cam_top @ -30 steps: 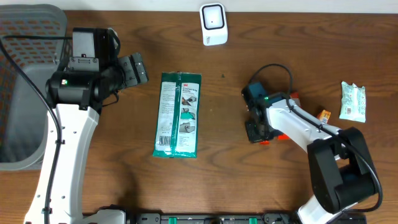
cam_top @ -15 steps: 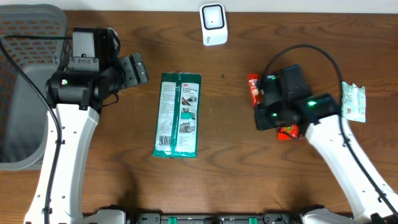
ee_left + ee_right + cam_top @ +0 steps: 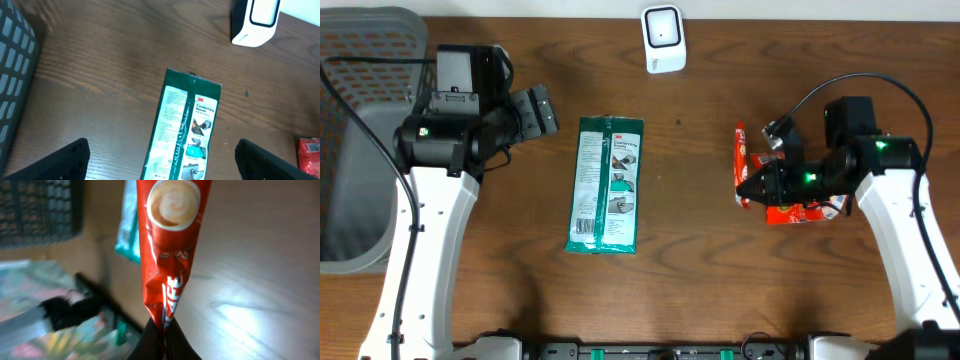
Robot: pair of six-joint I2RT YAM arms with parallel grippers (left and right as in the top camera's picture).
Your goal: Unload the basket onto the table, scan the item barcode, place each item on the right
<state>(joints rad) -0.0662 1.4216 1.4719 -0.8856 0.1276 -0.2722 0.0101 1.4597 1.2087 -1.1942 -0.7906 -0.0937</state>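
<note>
Brown wooden surface (image 3: 700, 250): right pincer (image 3: 752, 187) is clenched on a red packet (image 3: 741, 150); left pincer (image 3: 538, 110) is released, holding nothing.

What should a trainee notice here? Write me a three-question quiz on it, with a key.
1. True or false: the left end effector is shut on the green pack.
2. What does the right end effector hold? A) a red sachet B) a blue cup C) a yellow sponge
3. Short answer: what stands by the table's far edge, beyond the green pack?

Key: 1. False; it is open and holds nothing. 2. A. 3. The white scanner.
</note>
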